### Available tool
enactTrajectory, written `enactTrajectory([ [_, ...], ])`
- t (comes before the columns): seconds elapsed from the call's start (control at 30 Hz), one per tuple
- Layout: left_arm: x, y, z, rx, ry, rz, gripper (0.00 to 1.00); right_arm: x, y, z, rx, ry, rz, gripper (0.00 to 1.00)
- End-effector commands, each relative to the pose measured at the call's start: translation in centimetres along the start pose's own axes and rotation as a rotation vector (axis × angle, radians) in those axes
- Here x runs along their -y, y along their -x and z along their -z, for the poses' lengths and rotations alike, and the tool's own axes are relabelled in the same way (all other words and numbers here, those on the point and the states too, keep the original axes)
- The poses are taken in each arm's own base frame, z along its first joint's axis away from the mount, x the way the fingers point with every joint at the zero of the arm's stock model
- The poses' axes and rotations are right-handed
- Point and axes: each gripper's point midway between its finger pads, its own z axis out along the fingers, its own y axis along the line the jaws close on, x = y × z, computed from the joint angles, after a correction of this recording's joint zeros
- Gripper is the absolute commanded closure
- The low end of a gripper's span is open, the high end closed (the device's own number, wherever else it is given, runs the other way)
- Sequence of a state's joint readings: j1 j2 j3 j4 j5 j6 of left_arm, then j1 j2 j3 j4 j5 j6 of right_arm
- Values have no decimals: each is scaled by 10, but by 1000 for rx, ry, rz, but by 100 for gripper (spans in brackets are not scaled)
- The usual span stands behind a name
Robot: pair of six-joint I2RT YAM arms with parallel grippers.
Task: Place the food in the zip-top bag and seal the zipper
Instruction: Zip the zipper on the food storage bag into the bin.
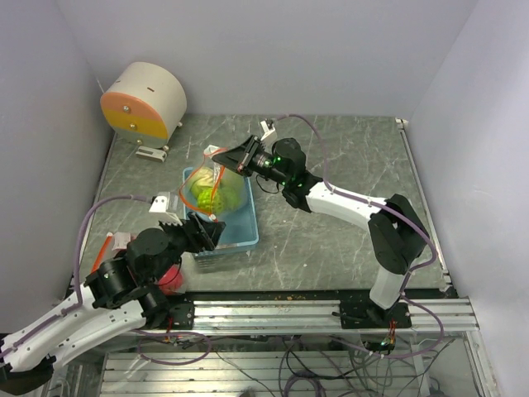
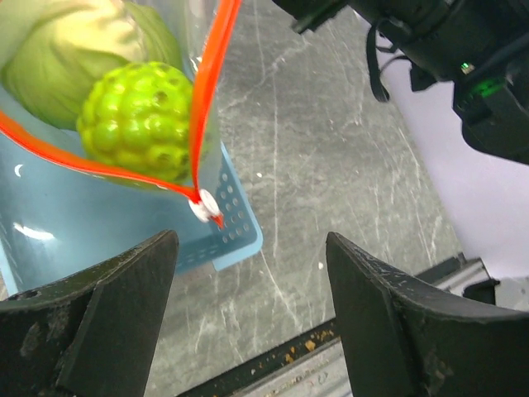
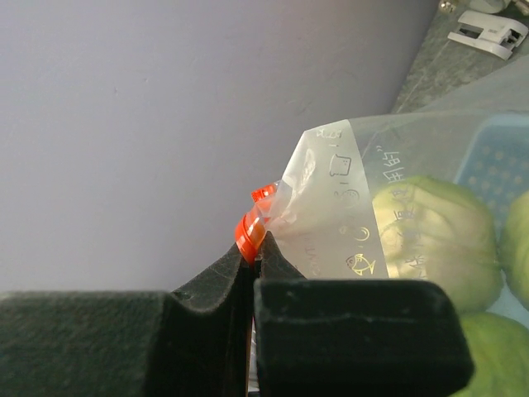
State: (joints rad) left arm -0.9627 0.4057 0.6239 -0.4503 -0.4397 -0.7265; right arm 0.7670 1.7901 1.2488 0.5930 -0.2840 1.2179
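Food (image 1: pixel 203 197) inside zip-top bag (image 1: pixel 219 186), centre frame; right end effector (image 1: pixel 223 157) clamped on its zipper corner; left end effector (image 1: pixel 212 231), jaws apart, lower left.

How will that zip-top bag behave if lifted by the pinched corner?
Probably floppy: the zip-top bag is thin clear film, creasing where the right fingers pinch its orange zipper. Likely bottom-heavy, sagging around the green toy produce inside. The mouth gapes, so tilting might spill pieces.
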Motion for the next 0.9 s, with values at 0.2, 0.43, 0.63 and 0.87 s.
enactTrajectory([
  [0.2,-9,15,-25,104,103,-17,24,-43,15,13,42,124,26,100],
  [0.43,-18,15,-31,150,137,-9,36,-44,12,20,32,131,28,100],
  [0.63,-29,5,-38,133,192,-35,43,-49,10,27,31,144,29,100],
  [0.87,-32,-1,-45,142,200,-42,86,-52,7,33,23,152,22,100],
])
